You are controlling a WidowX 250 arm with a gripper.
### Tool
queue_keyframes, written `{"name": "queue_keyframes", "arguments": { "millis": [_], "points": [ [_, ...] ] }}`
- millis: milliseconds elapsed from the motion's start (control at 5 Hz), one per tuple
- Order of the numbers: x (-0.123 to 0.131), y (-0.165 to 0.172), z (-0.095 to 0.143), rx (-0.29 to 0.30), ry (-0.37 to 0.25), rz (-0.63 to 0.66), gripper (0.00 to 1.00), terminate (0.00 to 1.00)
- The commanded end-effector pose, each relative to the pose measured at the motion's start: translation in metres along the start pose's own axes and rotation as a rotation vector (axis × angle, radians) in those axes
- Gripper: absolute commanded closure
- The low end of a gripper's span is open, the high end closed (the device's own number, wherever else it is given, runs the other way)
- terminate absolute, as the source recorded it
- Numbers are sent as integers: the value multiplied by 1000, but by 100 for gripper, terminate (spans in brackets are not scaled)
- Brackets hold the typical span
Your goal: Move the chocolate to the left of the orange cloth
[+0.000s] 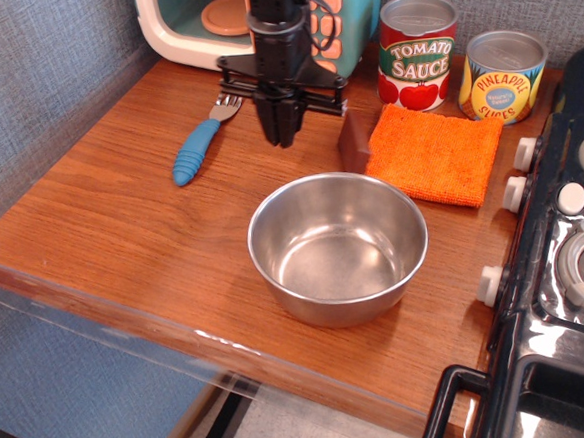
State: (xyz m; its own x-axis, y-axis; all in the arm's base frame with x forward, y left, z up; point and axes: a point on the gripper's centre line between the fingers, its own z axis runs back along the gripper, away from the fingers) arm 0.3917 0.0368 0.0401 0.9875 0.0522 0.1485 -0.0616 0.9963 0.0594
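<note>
The chocolate (353, 141) is a small dark-brown bar on the wooden counter, right against the left edge of the orange cloth (432, 152). It seems to stand tilted on its edge. My gripper (284, 131) hangs just left of the chocolate, apart from it, in front of the toy microwave. Its dark fingers (273, 120) point down, stand close together and hold nothing.
A steel bowl (338, 246) sits in front of the chocolate and cloth. A blue-handled fork (196, 150) lies to the left. A toy microwave (183, 21) and two cans, tomato sauce (418, 55) and pineapple (502, 76), line the back. A toy stove (566, 260) borders the right.
</note>
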Motion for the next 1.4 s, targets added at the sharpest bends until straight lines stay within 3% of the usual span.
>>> {"name": "queue_keyframes", "arguments": {
  "millis": [0,200,400,600,1000,1200],
  "points": [
    [10,17,27,-9,-64,39,100,0],
    [7,17,35,-18,-62,32,0,0],
    [5,17,44,-22,-76,31,0,0],
    [-1,19,49,40,-53,80,0,0],
    [-1,19,49,40,-53,80,0,0],
    [-1,19,49,40,-53,80,0,100]
  ]
}}
